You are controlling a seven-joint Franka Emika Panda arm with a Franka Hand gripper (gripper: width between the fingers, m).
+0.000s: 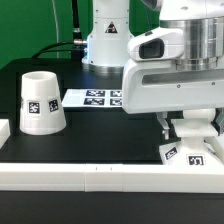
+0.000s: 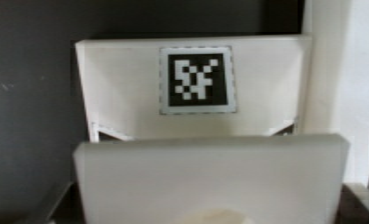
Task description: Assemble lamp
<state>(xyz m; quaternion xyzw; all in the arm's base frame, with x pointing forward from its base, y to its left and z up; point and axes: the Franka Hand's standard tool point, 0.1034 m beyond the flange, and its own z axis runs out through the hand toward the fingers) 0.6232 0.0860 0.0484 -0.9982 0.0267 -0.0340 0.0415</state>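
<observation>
- Currently the gripper (image 1: 190, 134) hangs low over the black table (image 1: 90, 135), towards the exterior view's right, with its fingers pointing straight down.
- Directly under the fingers sits the low square base (image 1: 186, 155) of the lamp. I can see two of its square markers on the sides facing the camera.
- I cannot tell from either feed whether the fingers are clamped on the base or only resting around it.
- The base stands just behind the long white rail (image 1: 100, 173) that runs along the front edge of the table.
- The shade (image 1: 42, 102) stands on its wide end well apart from the base, towards the exterior view's left. Two markers on its side face me, and nothing is touching it.
- The marker board (image 1: 93, 97) lies flat on the table between the shade and the arm, further back.
- On the wrist feed, the base (image 2: 119, 95) fills most of the picture as a white block, very close, with one black-and-white marker (image 2: 195, 80) on the face turned to the camera.
- A second pale, blurred surface lies across the nearer part of that feed, and I cannot make out what it is.
</observation>
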